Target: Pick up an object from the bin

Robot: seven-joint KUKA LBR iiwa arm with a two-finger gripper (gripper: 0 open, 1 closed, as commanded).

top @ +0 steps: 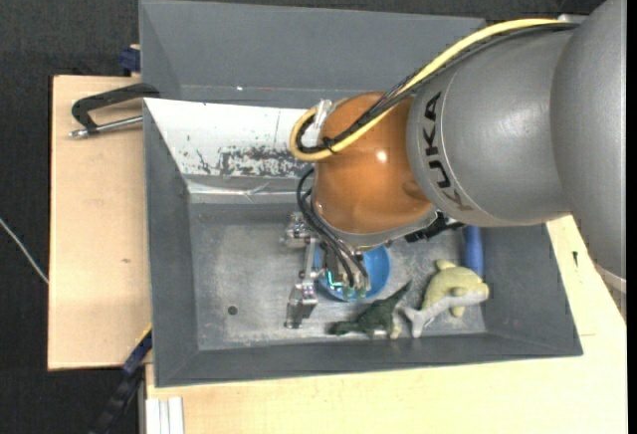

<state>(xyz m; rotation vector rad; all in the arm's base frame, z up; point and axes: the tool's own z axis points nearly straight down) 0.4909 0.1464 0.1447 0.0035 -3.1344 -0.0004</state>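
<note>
Blue disc [378, 270] lies near the front of the bin [229, 268], just beside the low gripper [317, 289], whose grip cannot be told, so nothing looks picked up yet and lifting is left.

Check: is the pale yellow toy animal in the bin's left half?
No, the pale yellow toy animal lies near the lower right corner of the bin, beside the dark green toy reptile.

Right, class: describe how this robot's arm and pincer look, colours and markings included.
The arm is rounded and grey, with black KUKA lettering. A glossy orange dome cover caps its wrist; a yellow cable loops across it. The pincer is silvery metal.
</note>
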